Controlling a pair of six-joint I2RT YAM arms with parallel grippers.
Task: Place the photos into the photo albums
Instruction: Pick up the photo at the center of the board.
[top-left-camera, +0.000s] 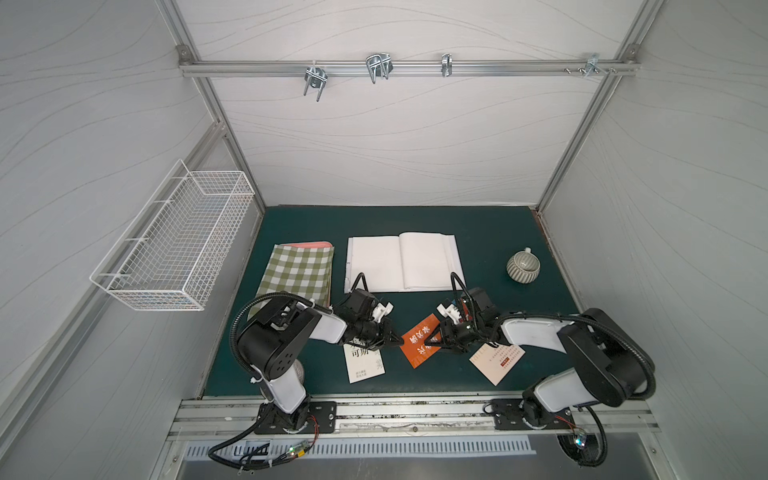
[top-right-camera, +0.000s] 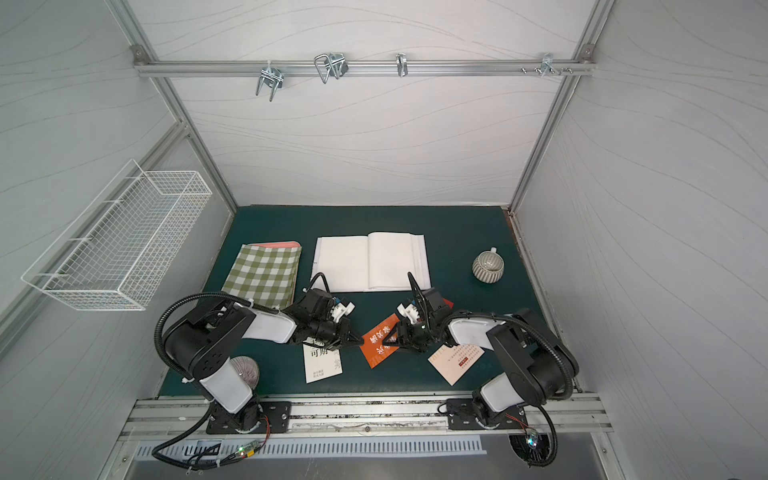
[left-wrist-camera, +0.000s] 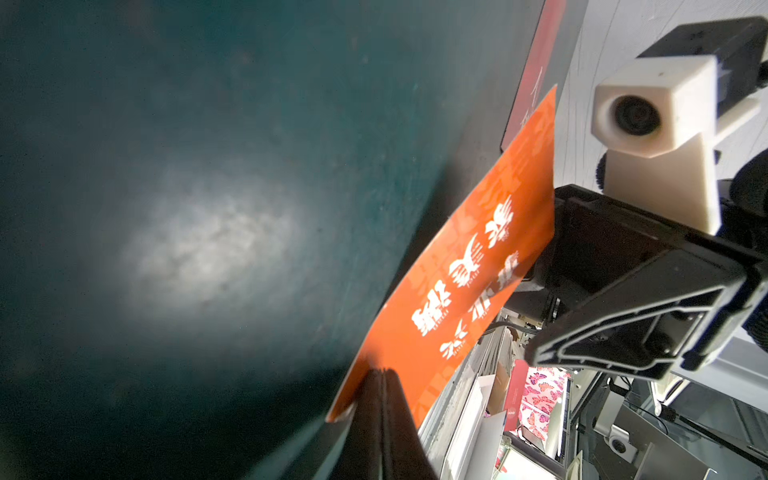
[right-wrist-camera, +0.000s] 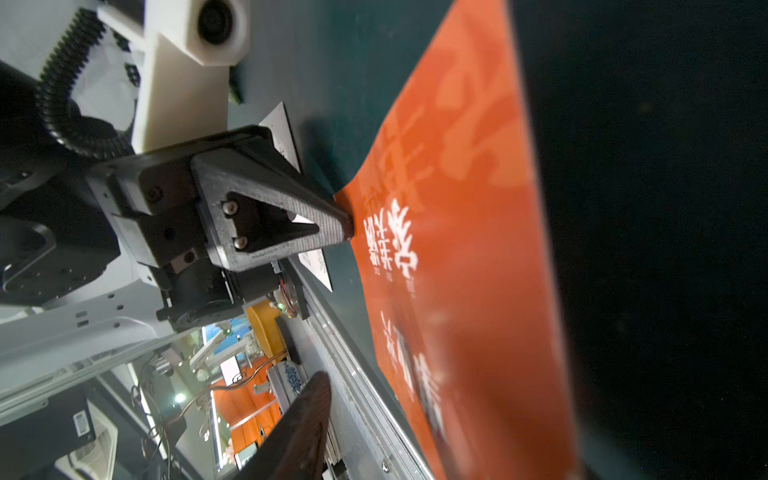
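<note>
Between the two arms, toward the near edge of the tabletop (top-left-camera: 478, 224), the orange card (top-left-camera: 417, 347) with white characters is carried by the left pincer (top-left-camera: 400, 341). The left pincer is clenched on one corner of this card; in the left wrist view both fingers (left-wrist-camera: 382, 415) press together over the card corner (left-wrist-camera: 357, 390). The card is bowed, and a shadow lies under it on the green surface.

The right pincer (top-left-camera: 432, 340) stands at the opposite edge of the same card with its jaws parted. In the right wrist view one finger (right-wrist-camera: 307, 415) is clear of the card face (right-wrist-camera: 478, 249); the other finger is hidden.

Remaining cards:
- White card (top-left-camera: 363, 368) with black characters: flat, toward the near edge, partly under the left arm.
- Cream card (top-left-camera: 496, 361): flat, toward the near edge, partly under the right arm.
- Red card (left-wrist-camera: 538, 66): mostly hidden beneath the right wrist.

The photo album (top-left-camera: 405, 262) lies open toward the middle of the far edge, blank white pages up, well apart from the cards. A green-checked flat item (top-left-camera: 297, 274) lies just beside it toward the left edge. A ribbed mug (top-left-camera: 523, 269) stands near the right edge.
</note>
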